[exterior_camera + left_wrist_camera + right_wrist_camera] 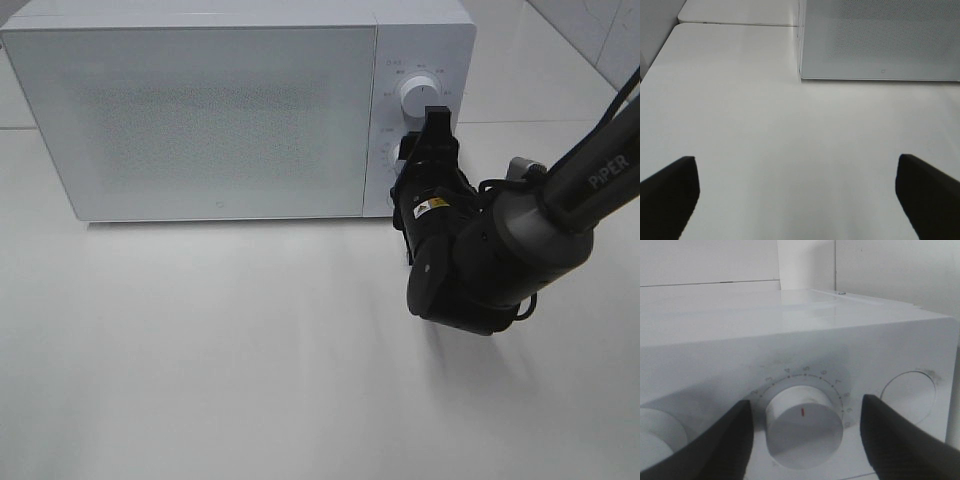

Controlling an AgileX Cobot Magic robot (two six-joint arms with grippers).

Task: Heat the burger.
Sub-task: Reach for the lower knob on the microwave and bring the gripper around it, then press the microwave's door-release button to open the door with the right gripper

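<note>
The burger is out of view. The white microwave (200,120) stands at the back of the table with its door shut, and I cannot see inside. My right gripper (420,150) is at its control panel. In the right wrist view it (805,415) is open, with one finger on each side of the white timer knob (800,427), and a small gap shows on both sides. The knob's red mark points at the scale. The upper knob (418,95) is free. My left gripper (796,165) is open and empty over bare table, and does not show in the exterior view.
The microwave's front corner (802,75) lies ahead and to the right of my left gripper. A round recess (907,395) sits beside the timer knob. The white tabletop (250,350) spreads in front of the microwave. My right arm (560,200) reaches in from the right.
</note>
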